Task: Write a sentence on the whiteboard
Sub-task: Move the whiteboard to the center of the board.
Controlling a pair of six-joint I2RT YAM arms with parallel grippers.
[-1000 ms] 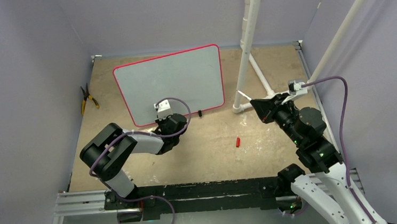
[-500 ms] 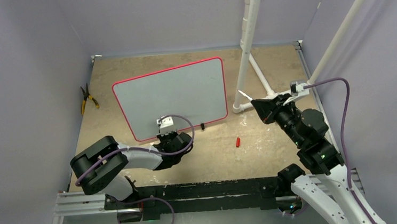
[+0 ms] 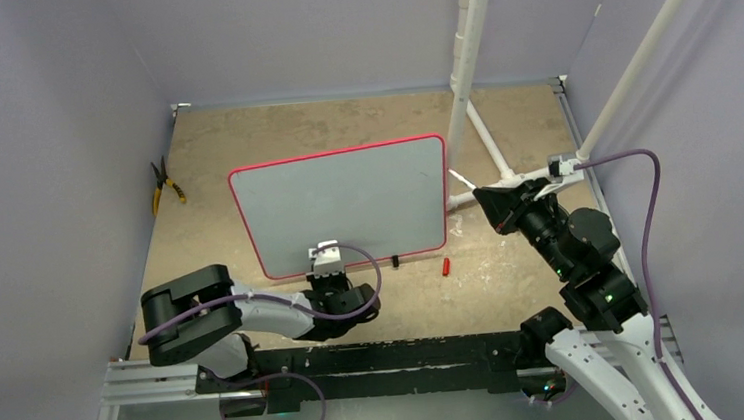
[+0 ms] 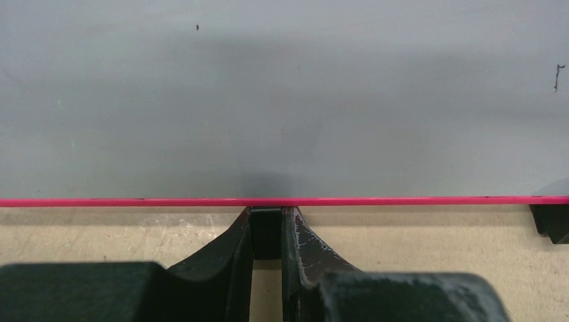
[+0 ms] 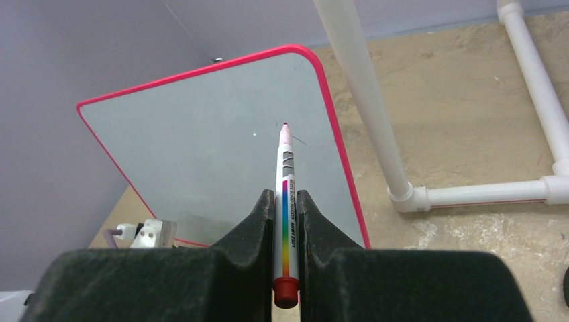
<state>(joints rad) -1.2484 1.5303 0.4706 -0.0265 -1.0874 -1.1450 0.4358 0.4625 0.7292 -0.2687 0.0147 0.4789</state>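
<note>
The whiteboard stands on its long lower edge near the middle of the worktop, with its face turned toward the 2 arms. It has a thin red rim and rounded corners. The face is a plain grey-white with only a few tiny dark marks on it, 1 of them a short stroke near the right side.

The left claw is low at the bottom rim of the board, a little left of its middle. Its 2 fingers are pressed together on a small black block that touches the red rim. From the wrist view I think this block is 1 of the board's feet, but I cannot be sure. A second black foot shows under the rim further to the right.

The right claw is raised beside the right edge of the board and is clamped on a marker with a rainbow stripe. The red tip points at the upper right part of the board; whether it touches the surface I cannot tell.

A small red cap lies on the worktop just beside the board's lower right corner. A white pipe frame rises behind the right edge of the board. Yellow-handled pliers lie at the far left, well apart from the board.
</note>
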